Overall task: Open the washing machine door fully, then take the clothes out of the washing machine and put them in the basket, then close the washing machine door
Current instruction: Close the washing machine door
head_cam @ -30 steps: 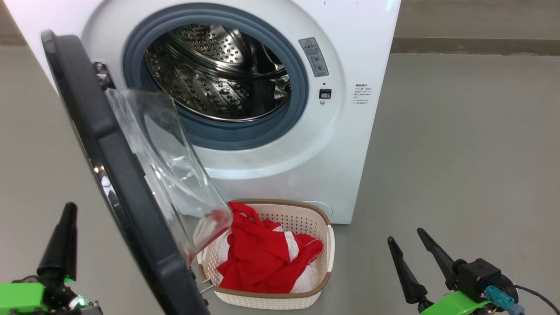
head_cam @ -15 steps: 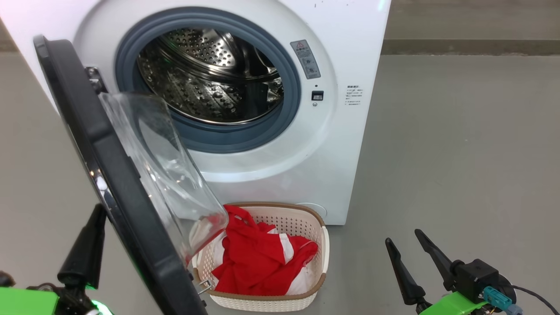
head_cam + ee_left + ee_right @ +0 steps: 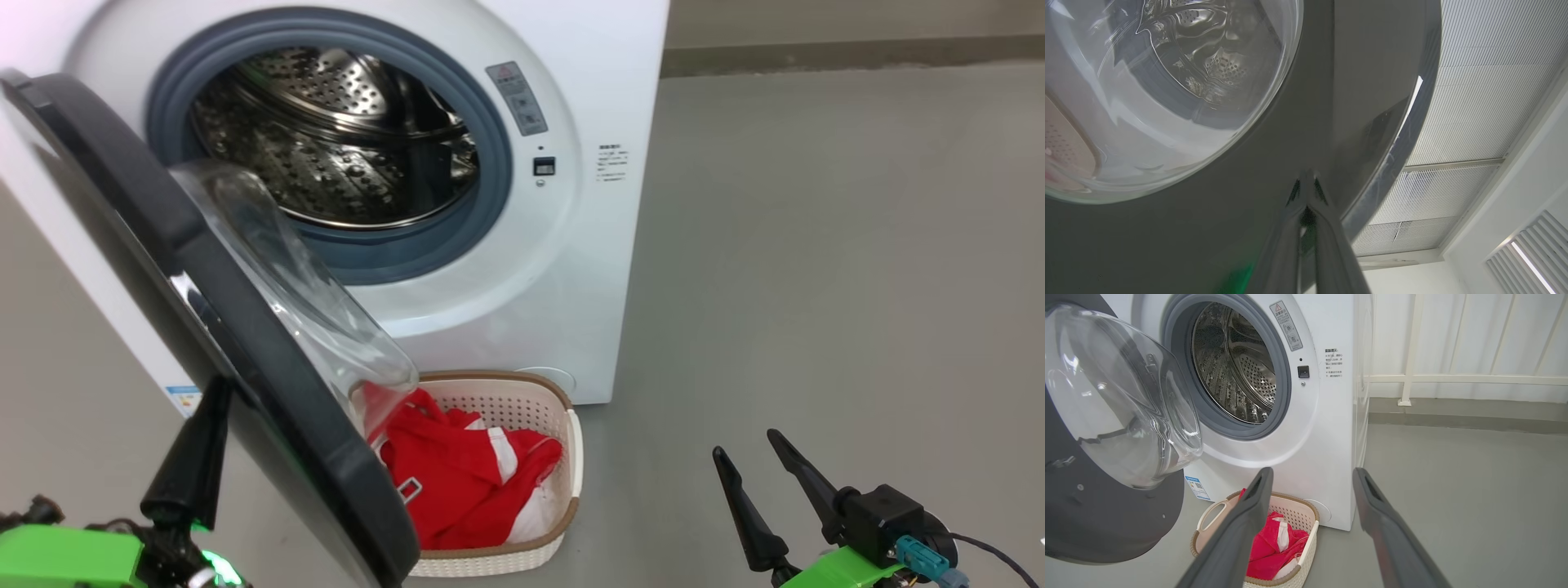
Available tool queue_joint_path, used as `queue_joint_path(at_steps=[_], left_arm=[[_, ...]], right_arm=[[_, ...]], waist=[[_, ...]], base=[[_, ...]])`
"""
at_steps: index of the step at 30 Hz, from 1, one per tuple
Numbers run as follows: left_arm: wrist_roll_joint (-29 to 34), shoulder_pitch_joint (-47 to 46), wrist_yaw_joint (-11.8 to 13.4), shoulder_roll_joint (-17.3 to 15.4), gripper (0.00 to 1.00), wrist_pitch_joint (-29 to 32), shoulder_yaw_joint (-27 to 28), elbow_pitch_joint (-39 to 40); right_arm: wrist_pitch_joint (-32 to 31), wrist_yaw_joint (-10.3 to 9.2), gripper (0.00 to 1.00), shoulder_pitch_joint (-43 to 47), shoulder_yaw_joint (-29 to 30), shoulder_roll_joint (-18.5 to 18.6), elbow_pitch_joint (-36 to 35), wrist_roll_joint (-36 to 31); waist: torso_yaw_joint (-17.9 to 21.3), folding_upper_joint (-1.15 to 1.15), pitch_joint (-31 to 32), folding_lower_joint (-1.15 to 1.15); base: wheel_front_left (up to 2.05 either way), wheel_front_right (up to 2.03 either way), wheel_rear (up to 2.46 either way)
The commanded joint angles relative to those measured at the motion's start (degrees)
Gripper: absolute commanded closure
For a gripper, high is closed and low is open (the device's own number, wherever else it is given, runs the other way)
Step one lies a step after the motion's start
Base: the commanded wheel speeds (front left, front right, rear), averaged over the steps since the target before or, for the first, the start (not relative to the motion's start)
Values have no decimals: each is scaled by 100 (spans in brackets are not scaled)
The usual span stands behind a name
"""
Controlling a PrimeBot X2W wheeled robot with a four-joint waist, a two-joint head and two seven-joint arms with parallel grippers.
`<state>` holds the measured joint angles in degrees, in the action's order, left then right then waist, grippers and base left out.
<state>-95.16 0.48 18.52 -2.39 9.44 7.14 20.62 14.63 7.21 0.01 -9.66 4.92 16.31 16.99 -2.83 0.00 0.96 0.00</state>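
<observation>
The door (image 3: pixel 237 343) hangs open on the washer (image 3: pixel 571 245), big, stiff and heavy, with a shiny, slippery black rim; I think a push on the rim's outer face is best. The soft red clothes (image 3: pixel 457 482) lie in the basket (image 3: pixel 498 404) below it. The left fingers (image 3: pixel 192 474) are pinched together right by that rim, and the right fingers (image 3: pixel 747 514) are spread wide, empty.

Red clothes (image 3: pixel 457 490) lie in the basket (image 3: pixel 510 403) before the empty washing machine (image 3: pixel 571 269), door (image 3: pixel 277 376) half-open.

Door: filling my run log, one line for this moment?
door: part open | left gripper: shut, tips at door | right gripper: open | clothes: in basket
</observation>
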Motion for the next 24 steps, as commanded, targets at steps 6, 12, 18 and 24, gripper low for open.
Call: queue_joint_path(at_steps=[6,12,18,24], left_arm=[[-209,-536,-201,-51,100,-170,-8,-69],[-314,-841,-371,-50,100,-350,-210,-276],[-294,-1339,-512,-50,100,-500,-258,-612],[-268,-1898,-631,-49,100,-575,-257,-1123]], right_arm=[[37,28,0,-259,-100,36,-147,8],[37,28,0,-347,-90,58,-166,-2],[37,28,0,-457,-69,69,-193,-22],[37,28,0,-544,-59,66,-209,-30]], waist=[[342,0,-149,0],[613,0,-329,0],[843,0,-519,0],[1015,0,-667,0]], base=[[0,0,0],[0,0,0],[0,0,0],[0,0,0]])
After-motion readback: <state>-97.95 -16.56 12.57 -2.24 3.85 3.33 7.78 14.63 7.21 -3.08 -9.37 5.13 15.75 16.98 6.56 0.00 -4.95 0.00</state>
